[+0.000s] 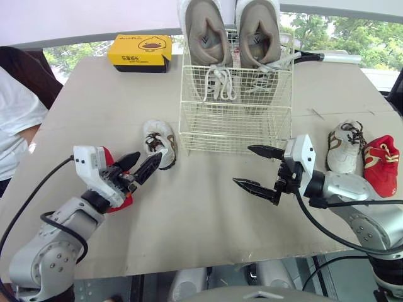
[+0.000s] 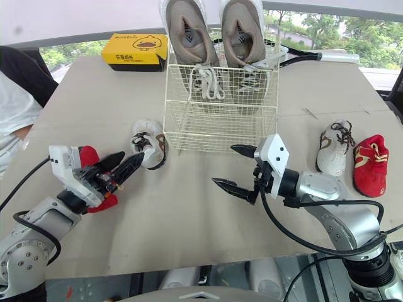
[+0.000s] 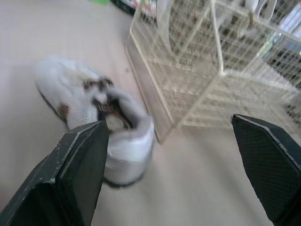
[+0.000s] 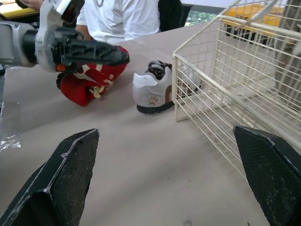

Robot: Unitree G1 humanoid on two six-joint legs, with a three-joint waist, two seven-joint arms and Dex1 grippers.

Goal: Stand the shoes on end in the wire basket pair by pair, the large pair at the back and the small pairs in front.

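Large pair [image 1: 232, 31] stands on end at back of wire basket [image 1: 236, 119]. Small white shoe [image 1: 158, 143] lies just left on counter [image 1: 189, 214]. Red shoe [image 4: 89, 82] sits under left end effector [image 1: 146, 160], which is open and empty. Right end effector [image 1: 244, 165] is wide open and empty, before basket.

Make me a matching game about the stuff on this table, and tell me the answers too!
Things:
1. large beige sneakers
2. flat yellow cardboard box
3. left gripper with black fingers
4. cream wire basket

Places:
A. far left corner of the table
B. middle of the table, toward the back
C. right by a small red shoe
D. standing on end at the back of the basket

Pairs: 1-D, 2-A, 3-C, 4-B.
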